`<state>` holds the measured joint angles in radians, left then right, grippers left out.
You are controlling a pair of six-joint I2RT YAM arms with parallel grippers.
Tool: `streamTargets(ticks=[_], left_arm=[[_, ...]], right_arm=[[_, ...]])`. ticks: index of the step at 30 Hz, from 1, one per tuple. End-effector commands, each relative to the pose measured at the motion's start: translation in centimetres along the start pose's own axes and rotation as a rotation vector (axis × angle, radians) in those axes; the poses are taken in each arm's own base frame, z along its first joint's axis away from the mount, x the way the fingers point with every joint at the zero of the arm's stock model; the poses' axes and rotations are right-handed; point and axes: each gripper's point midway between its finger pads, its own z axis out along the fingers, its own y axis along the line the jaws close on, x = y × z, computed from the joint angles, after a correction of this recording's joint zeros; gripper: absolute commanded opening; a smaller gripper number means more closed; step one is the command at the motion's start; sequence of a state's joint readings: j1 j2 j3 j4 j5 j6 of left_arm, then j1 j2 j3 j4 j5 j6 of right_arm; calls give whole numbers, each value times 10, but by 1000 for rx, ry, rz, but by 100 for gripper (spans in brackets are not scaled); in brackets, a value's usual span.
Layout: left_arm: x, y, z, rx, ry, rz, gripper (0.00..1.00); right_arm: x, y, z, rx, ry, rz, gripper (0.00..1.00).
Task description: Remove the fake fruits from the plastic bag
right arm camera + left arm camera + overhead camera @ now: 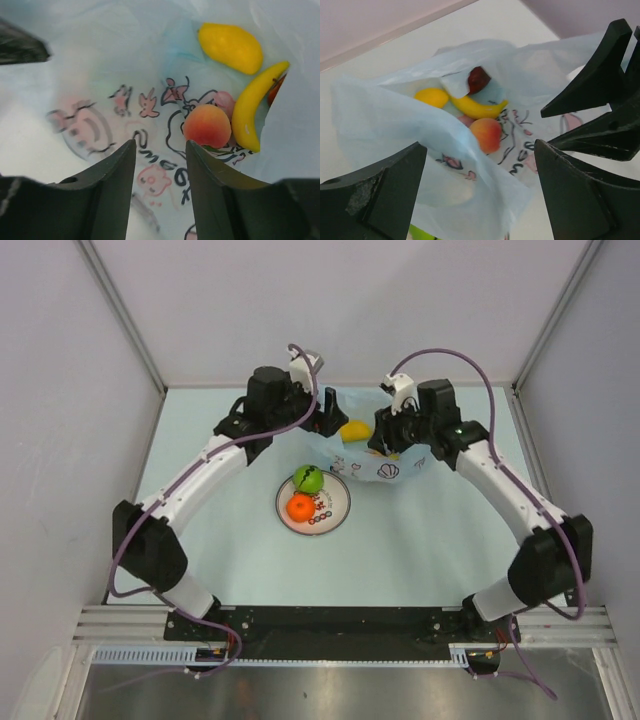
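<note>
The light-blue plastic bag (392, 466) lies open at the back middle of the table, between my two grippers. In the left wrist view the bag (395, 125) holds a banana (477, 106), a yellow oval fruit (432, 97), a dark red apple (478, 78) and a peach-coloured fruit (486, 134). My left gripper (480, 150) is open, its jaws wide apart over the bag's left edge. My right gripper (160, 150) is open above the bag mouth, just left of the peach-coloured fruit (207, 125) and the banana (252, 112). A green fruit (308, 478) and an orange (301, 506) lie on the plate.
The round white plate (335, 510) sits in front of the bag at the table's middle. White walls close in the table on the left, back and right. My left gripper (328, 420) and right gripper (383, 440) stand close together over the bag.
</note>
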<state>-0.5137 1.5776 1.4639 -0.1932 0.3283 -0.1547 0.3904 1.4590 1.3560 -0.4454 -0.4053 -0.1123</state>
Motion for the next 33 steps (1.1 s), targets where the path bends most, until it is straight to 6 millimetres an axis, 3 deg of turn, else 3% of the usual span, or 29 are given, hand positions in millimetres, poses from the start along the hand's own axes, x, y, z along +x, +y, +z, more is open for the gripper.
streamTargets(ticks=[1, 3, 5, 6, 7, 9, 11, 14, 16, 17, 21, 26, 33], left_arm=[[-8, 15, 7, -117, -2, 71, 90], [-2, 9, 9, -95, 18, 89, 82], [13, 4, 10, -58, 58, 81, 57], [18, 2, 8, -39, 69, 91, 41], [32, 0, 7, -15, 95, 92, 17], [44, -15, -1, 67, 111, 100, 1], [59, -29, -15, 129, 143, 107, 0], [86, -33, -32, 146, 194, 171, 0], [108, -29, -39, 140, 240, 179, 0], [108, -31, -42, 135, 232, 177, 0], [112, -32, -39, 132, 227, 193, 0], [99, -38, -28, 158, 206, 255, 0], [112, -43, -28, 155, 232, 276, 0]], right_arm=[[8, -41, 38, 81, -12, 115, 48], [24, -54, 45, 121, 30, 139, 48], [37, -52, 45, 116, 63, 132, 48], [57, -45, 43, 104, 108, 115, 48], [67, -40, 40, 98, 131, 104, 48], [106, -27, 32, 79, 221, 108, 48], [118, -17, 14, 77, 241, 109, 47], [147, -8, -1, 74, 323, 75, 47], [164, -15, -3, 97, 371, 64, 48], [163, -20, 1, 105, 359, 70, 48], [133, -31, 16, 109, 247, 81, 49], [85, -35, 36, 89, 116, 26, 50], [59, -35, 68, 88, 42, -6, 59]])
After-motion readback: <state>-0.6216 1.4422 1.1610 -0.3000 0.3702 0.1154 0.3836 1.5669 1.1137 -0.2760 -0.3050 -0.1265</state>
